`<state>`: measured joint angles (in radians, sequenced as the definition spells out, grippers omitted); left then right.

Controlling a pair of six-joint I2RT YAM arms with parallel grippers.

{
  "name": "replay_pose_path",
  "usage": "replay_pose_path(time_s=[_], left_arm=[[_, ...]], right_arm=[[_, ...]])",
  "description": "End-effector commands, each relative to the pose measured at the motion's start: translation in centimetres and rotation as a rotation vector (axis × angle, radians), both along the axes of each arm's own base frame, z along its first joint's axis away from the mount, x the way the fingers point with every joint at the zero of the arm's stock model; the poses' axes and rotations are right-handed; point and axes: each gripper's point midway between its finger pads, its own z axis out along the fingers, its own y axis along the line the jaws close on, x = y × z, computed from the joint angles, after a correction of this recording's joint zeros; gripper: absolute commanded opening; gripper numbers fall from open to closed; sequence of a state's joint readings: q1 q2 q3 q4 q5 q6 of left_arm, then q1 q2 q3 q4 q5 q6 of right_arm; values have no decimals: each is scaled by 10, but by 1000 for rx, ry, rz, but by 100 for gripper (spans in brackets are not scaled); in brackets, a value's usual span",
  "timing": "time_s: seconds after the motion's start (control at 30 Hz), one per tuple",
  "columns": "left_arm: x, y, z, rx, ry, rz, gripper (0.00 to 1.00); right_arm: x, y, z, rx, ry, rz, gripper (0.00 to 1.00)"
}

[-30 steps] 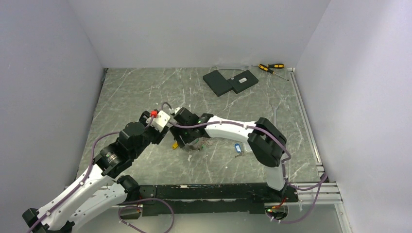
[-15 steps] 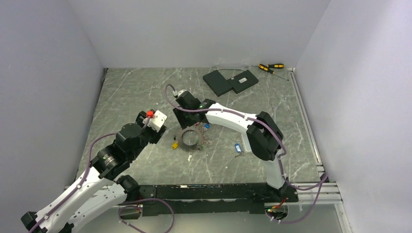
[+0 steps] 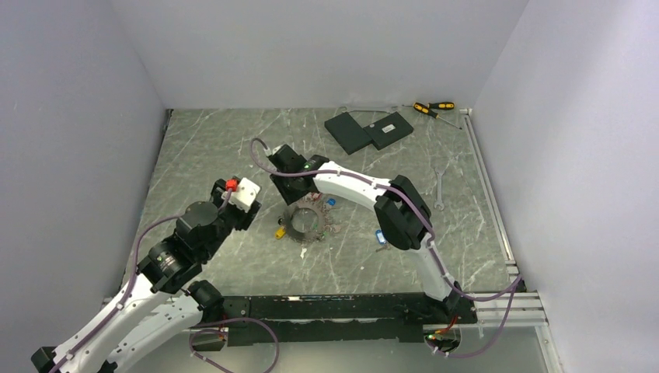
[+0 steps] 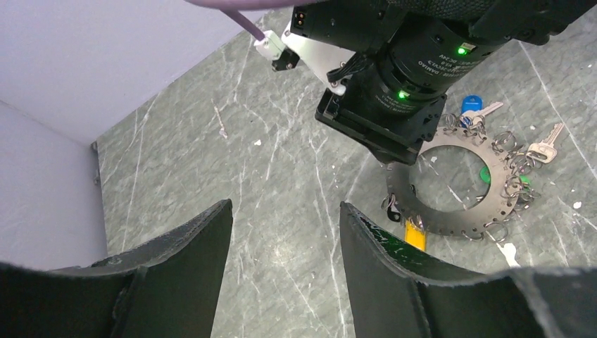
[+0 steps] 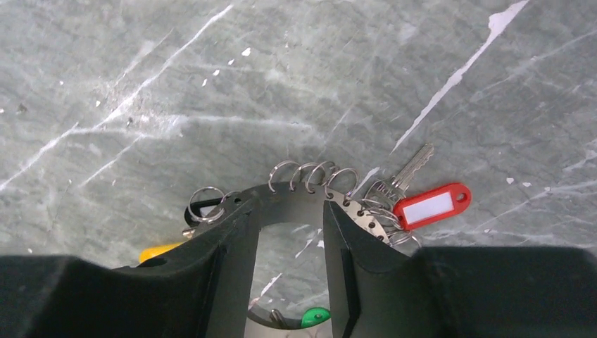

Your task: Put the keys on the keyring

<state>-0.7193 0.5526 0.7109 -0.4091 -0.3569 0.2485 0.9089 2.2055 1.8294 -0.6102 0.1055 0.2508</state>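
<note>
1. Two changes: your right gripper (image 5: 290,211) has swung toward the worktop's far edge and narrowed. Your left gripper (image 4: 284,208) has drawn back, jaws well apart and empty.
2. That uncovers the keyring (image 3: 308,224), flat at mid-worktop. The right fingers stand half-parted over its far rim, clamping nothing.
3. One blue key (image 3: 380,236) lies loose on the side toward the worktop's right edge, so threading likely remains.

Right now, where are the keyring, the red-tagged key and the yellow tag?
keyring (image 4: 450,222), left wrist view, lower band of the ring.
red-tagged key (image 5: 431,207), right wrist view, middle of the tag.
yellow tag (image 4: 415,236), left wrist view, middle of the tag.
</note>
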Motion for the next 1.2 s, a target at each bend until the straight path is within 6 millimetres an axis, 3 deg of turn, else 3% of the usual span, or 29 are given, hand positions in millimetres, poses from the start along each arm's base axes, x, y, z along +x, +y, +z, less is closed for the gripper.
replay_pose_path(time_s=[0.0, 0.13, 0.23, 0.33, 0.47, 0.6, 0.73, 0.93, 1.17], left_arm=[[1, 4, 17, -40, -47, 19, 62], [1, 5, 16, -37, -52, 22, 64], [6, 3, 3, 6, -48, 19, 69], [7, 6, -2, 30, -32, 37, 72], [12, -1, -16, 50, -37, 13, 75], [20, -32, -56, 163, 72, -137, 81], [38, -46, -71, 260, 160, -211, 79], [58, -53, -101, 389, 291, -369, 75], [60, -62, -142, 326, 481, -572, 74]], right_arm=[[-14, 15, 22, 59, -28, 165, 43], [-13, 14, 28, 67, -92, 256, 48], [-2, 4, 34, 53, -133, 233, 51], [13, -20, 42, 71, -144, 126, 55], [25, -67, 45, 115, -105, -50, 55], [13, -106, 43, 126, -114, -136, 55], [-6, -129, 42, 136, -125, -169, 56], [-27, -150, 54, 191, -162, -183, 56], [-50, -156, 74, 283, -188, -131, 57]])
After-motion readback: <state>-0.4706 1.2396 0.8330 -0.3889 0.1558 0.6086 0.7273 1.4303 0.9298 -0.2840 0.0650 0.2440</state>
